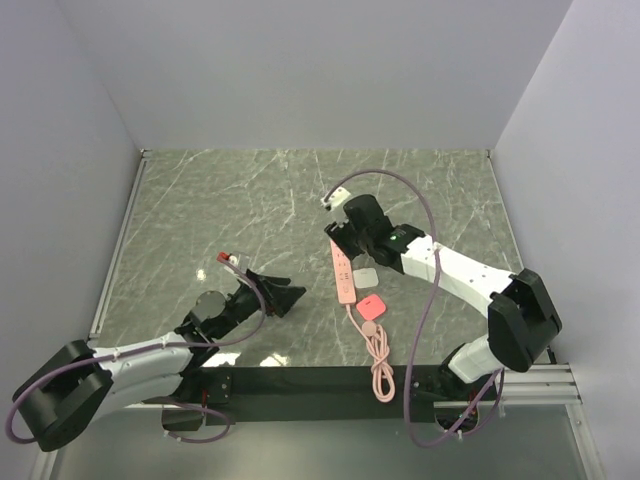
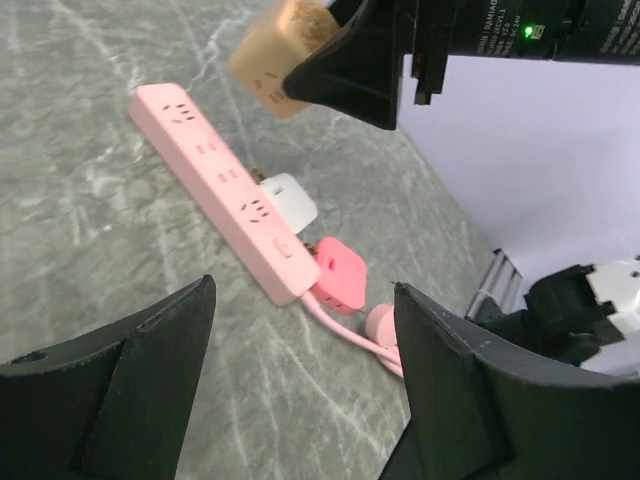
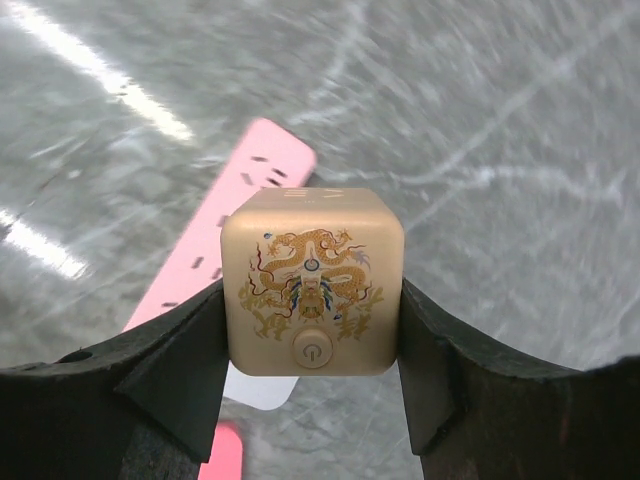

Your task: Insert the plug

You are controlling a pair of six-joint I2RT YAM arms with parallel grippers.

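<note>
Your right gripper (image 3: 312,310) clamps the cube (image 3: 312,265); left gripper (image 2: 300,330) gapes empty. The plug (image 1: 372,306) by the tabletop's (image 1: 200,200) near edge looks light, rigid, slick; pinch its opposite sides.

We find the table (image 1: 250,200) to be a grey-green marbled slab, smooth, with a soft sheen under the lights. The strip (image 2: 215,180), the plug (image 2: 338,272) and a white block (image 2: 290,197) look like smooth moulded plastic, satin rather than glossy. The cord (image 1: 380,365) appears to have a smooth rubbery sheath. The cube (image 3: 312,270) is tan and matt, with a printed gold dragon. The left gripper (image 2: 305,290) and right gripper (image 3: 310,300) have fingers (image 2: 130,380) of matt black plastic.
</note>
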